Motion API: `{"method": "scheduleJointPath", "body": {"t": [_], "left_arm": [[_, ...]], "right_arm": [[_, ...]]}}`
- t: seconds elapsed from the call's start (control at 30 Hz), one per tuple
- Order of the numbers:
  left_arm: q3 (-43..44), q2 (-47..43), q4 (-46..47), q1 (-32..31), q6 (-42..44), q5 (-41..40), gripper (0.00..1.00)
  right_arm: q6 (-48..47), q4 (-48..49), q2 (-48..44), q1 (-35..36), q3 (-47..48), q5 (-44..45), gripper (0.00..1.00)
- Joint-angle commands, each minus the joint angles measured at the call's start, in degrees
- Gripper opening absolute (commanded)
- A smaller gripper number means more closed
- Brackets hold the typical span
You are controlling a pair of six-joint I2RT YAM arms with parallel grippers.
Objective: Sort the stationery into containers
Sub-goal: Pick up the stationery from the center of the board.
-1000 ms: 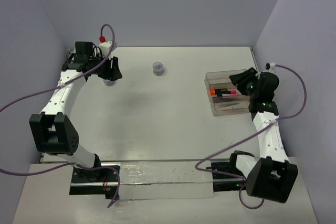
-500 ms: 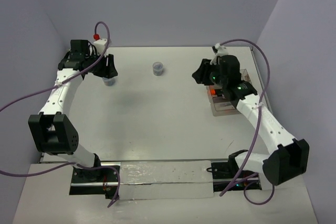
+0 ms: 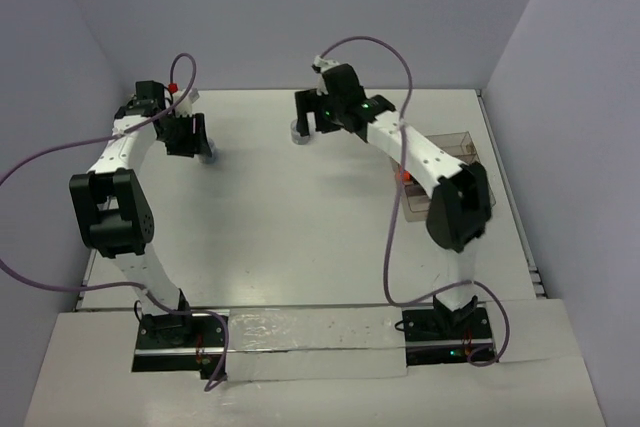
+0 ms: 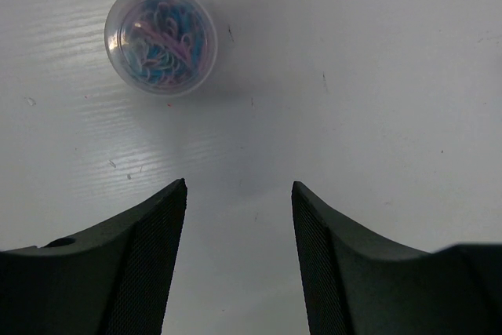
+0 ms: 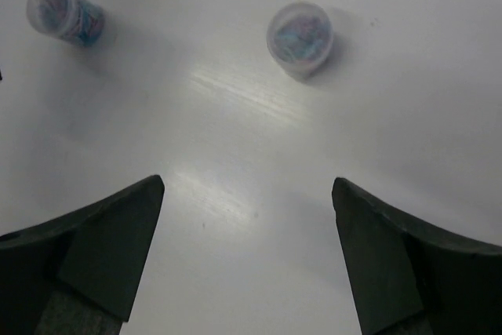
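Observation:
A small round jar (image 4: 161,38) full of coloured clips stands on the table ahead and to the left of my open left gripper (image 4: 239,186), apart from it. In the top view this jar (image 3: 208,156) peeks out beside the left gripper (image 3: 188,137). My right gripper (image 5: 248,182) is open wide and empty above the table, with a second jar (image 5: 300,34) ahead of it and the first jar (image 5: 64,12) farther left. From above, the right gripper (image 3: 308,115) hovers over the second jar (image 3: 297,133). The clear tray (image 3: 462,144) at the right holds pens, and an orange-red pen end (image 3: 404,175) shows beside the arm.
The right arm (image 3: 420,152) stretches across the tray's near part and hides most of what lies in it. Purple walls close the table at the back and both sides. Cables loop above both arms.
The right arm has swung from the tray over to the jar at the far middle, and its jaws have opened wide. The left gripper has shifted slightly by its jar.

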Motion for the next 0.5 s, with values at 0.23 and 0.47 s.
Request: {"method": "scheduleJointPath", "body": {"t": [0.23, 0.47], "left_arm": [[-0.9, -5.9, 1.0, 1.0, -0.7, 0.1, 0.63], [-1.4, -6.8, -0.3, 1.6, 0.1, 1.9, 0.63]], "right_arm": [[-2.4, -7.1, 30.0, 3.1, 37.1, 10.7, 1.00], [-0.3, -4.3, 34.5, 3.1, 37.4, 20.6, 1.00]]}}
